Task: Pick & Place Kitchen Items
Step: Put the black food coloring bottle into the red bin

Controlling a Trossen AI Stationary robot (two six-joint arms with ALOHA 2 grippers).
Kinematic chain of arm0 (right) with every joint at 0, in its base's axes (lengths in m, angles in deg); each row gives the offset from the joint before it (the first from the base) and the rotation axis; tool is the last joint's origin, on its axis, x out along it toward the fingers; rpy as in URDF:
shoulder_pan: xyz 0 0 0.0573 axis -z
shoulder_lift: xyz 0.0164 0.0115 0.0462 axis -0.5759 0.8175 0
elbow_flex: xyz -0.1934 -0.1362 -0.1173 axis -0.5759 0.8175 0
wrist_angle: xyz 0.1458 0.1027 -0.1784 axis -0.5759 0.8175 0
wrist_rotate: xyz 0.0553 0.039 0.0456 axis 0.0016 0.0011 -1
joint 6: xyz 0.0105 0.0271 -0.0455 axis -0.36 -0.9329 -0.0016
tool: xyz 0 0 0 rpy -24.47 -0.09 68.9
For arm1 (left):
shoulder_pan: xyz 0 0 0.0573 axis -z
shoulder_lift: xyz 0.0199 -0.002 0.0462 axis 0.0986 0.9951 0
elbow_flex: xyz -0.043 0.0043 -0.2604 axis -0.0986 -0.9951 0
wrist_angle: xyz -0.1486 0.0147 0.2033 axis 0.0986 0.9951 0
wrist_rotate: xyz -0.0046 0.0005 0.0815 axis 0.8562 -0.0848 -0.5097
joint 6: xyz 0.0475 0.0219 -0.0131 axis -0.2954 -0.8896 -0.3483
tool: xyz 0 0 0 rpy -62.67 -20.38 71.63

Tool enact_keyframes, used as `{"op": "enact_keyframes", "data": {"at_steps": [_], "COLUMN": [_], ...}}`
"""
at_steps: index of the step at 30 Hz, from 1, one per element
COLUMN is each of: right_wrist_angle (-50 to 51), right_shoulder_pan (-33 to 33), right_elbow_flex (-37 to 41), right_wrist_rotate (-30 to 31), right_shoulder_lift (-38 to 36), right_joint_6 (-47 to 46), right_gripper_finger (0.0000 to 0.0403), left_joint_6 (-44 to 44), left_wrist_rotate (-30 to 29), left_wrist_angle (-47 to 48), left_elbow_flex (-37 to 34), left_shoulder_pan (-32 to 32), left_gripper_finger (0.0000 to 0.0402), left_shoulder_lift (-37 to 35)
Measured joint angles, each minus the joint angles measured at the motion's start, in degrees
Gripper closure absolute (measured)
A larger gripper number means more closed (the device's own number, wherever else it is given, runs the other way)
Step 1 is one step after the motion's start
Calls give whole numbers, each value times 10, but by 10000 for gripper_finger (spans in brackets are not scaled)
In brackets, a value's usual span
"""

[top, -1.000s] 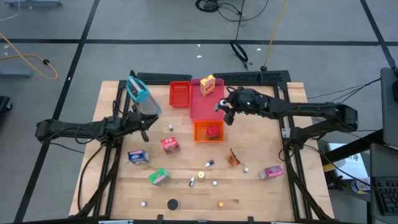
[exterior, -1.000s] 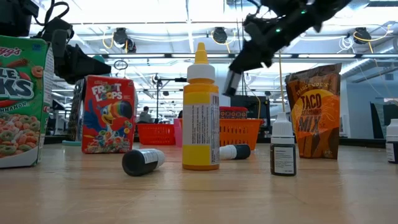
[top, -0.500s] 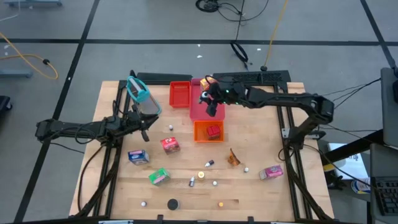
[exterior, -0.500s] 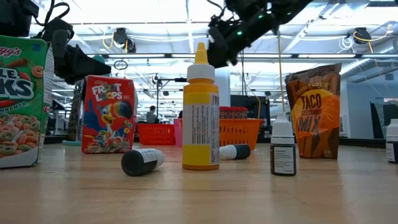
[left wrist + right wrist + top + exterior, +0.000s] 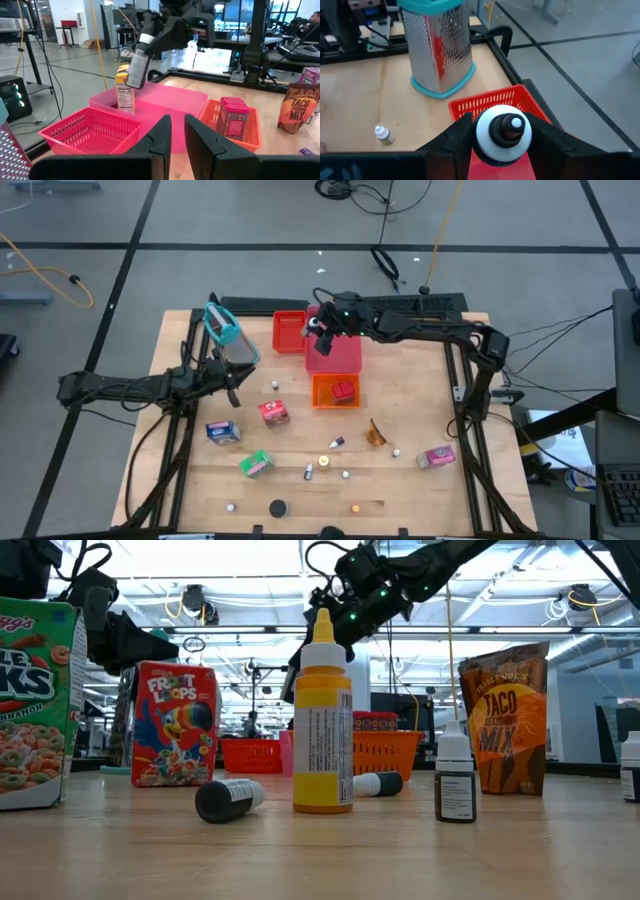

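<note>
Bottle [image 5: 501, 131] between right fingers [image 5: 455, 137] shows clearly only at the wrist.

Red cereal box [image 5: 175, 724]: "FROOT LOOPS"
Brown pouch [image 5: 509, 718]: "TACO MIX"
Green cereal box [image 5: 35, 705]: partly cut off, "Kellogg's", letters "KS" and "NNAMON"
Yellow bottle label [image 5: 322, 745]: print too small to read

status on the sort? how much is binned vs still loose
Done: a yellow-orange carton stands in the pink tray, a red box in the orange tray. In hand: right gripper holds a white-capped bottle above the trays. Left: about a dozen items loose, including the Froot Loops box.
</note>
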Motion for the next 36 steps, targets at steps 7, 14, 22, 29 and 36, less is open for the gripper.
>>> {"op": "enact_keyframes", "data": {"at_steps": [7,14,22,29,36], "right_wrist_angle": [-16,-35,-35,-35,-35], "right_shoulder_pan": [9,29,38,22,11], "right_elbow_flex": [-6,-6,-5,-5,-5], "right_wrist_rotate": [-18,-29,-85,-119,-120], "right_shoulder_lift": [16,16,16,16,16], "right_joint_6": [0,-5,-16,-15,-11], "right_gripper_finger": [260,260,260,260,260], "left_joint_6": [1,2,21,35,4], "left_wrist_rotate": [-4,-4,-4,11,42], "left_wrist_angle": [-2,-8,-66,-76,-76], "left_elbow_flex": [0,0,0,37,146], "left_shoulder_pan": [0,0,-2,-37,-70], "left_gripper_finger": [350,350,350,350,314], "left_shoulder_lift": [0,0,14,119,275]}}
